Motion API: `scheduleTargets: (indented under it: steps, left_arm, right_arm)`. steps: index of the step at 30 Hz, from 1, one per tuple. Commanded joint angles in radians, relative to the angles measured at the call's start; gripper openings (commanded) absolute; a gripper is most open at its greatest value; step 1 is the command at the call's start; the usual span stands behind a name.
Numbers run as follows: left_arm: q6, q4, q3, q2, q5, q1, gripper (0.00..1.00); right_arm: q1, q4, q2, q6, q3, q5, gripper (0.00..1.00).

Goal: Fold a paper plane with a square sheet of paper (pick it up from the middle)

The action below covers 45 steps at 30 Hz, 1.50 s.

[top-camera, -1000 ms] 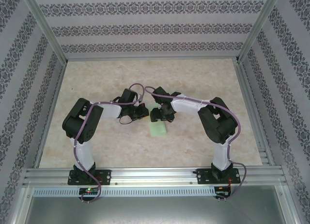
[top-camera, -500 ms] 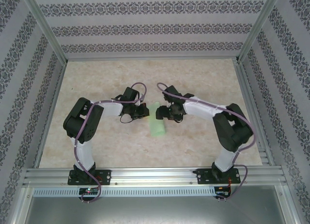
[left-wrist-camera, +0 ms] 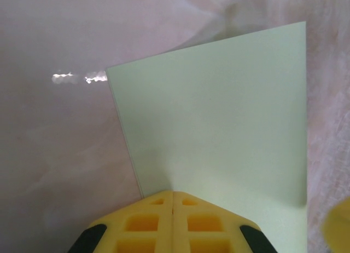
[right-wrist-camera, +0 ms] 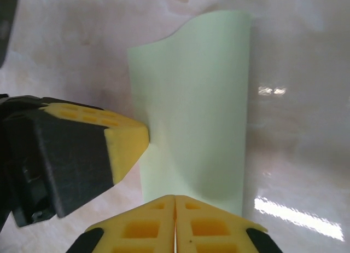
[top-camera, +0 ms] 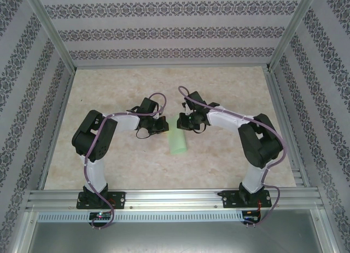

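Note:
The square sheet of paper (top-camera: 178,142) is pale green and lies bent over into a narrow curved strip at the table's middle. My left gripper (top-camera: 164,125) is at its left edge. In the left wrist view the left gripper (left-wrist-camera: 173,194) is shut on the rim of the sheet (left-wrist-camera: 219,127), which rises away from the table. My right gripper (top-camera: 182,123) is at the strip's far end. Seen from the right wrist, the right gripper (right-wrist-camera: 175,198) is nearly shut over the sheet's (right-wrist-camera: 202,99) near edge, and the left fingertips (right-wrist-camera: 128,141) pinch its side. A paper plane is out of view.
The marbled tabletop (top-camera: 109,99) is fenced by patterned walls (top-camera: 175,34) at the back and sides. An aluminium rail (top-camera: 175,198) with both arm bases runs along the near edge. Open room lies behind and to both sides of the grippers.
My right gripper, open over the sheet before, has risen toward the strip's far end and nearly shut. More of the sheet now shows. The left gripper has stayed put.

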Motion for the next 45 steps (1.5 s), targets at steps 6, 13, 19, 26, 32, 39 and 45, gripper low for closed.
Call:
scheduleTargets:
  steps: [6,13,19,26,32,39,45]
  left_arm:
    - [0.007,-0.125,-0.015,0.063,-0.113,-0.016,0.02]
    - [0.0,-0.14,-0.013,0.067,-0.119,-0.016,0.0]
    - [0.012,-0.18,-0.016,0.084,-0.148,-0.016,0.0]
    - [0.007,-0.198,-0.033,0.089,-0.171,-0.015,0.0]
    - [0.007,-0.214,-0.041,0.095,-0.197,-0.015,0.0]
    - [0.011,-0.214,-0.083,0.101,-0.212,-0.016,0.0]
    - [0.011,-0.213,-0.098,0.101,-0.229,-0.016,0.0]
  right_arm:
    - [0.019,0.024,0.11,0.007,0.112,-0.08,0.07]
    - [0.021,-0.03,0.179,-0.015,0.152,-0.07,0.08]
    - [0.016,-0.046,0.185,-0.035,0.131,-0.043,0.09]
    - [-0.002,-0.034,0.185,-0.05,0.091,-0.038,0.09]
    - [-0.034,0.016,0.151,-0.075,0.005,-0.068,0.1]
    - [-0.068,0.075,0.071,-0.12,-0.126,-0.076,0.11]
    - [-0.114,0.107,0.011,-0.146,-0.224,-0.086,0.11]
